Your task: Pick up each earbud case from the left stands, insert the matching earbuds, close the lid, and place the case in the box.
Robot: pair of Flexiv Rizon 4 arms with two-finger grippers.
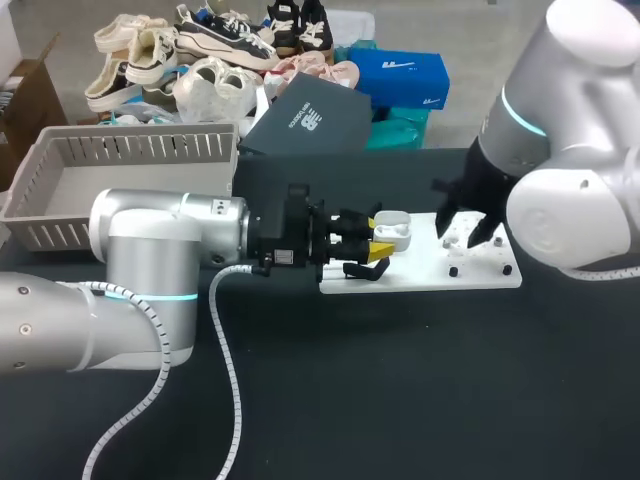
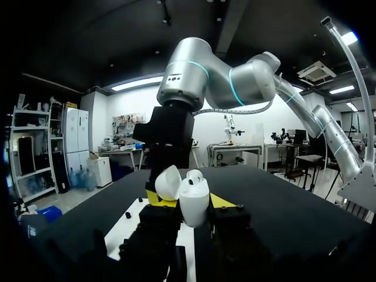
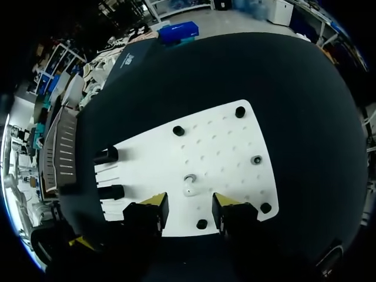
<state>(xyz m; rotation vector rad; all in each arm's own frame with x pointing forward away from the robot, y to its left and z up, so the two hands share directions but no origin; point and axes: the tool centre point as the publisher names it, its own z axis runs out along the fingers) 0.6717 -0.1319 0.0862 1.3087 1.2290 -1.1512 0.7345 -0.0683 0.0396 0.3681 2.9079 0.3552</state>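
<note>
left claw (image 1: 376, 246): clamped on the earbud case (image 2: 194, 207), one finger each side, pretty sure it's a solid grip
earbud case: held upright just over the left end of the white board (image 3: 223, 141), lid (image 2: 168, 182) flipped open
right claw: (image 3: 189, 205) fingers apart, hanging over the board's right part, not touching anything
earbud (image 3: 188, 189): small white one lying on the board, just ahead of the right claw's gap
box (image 1: 150, 148): grey slatted one, far left of the counter (image 1: 400, 380), well apart from the board
</note>
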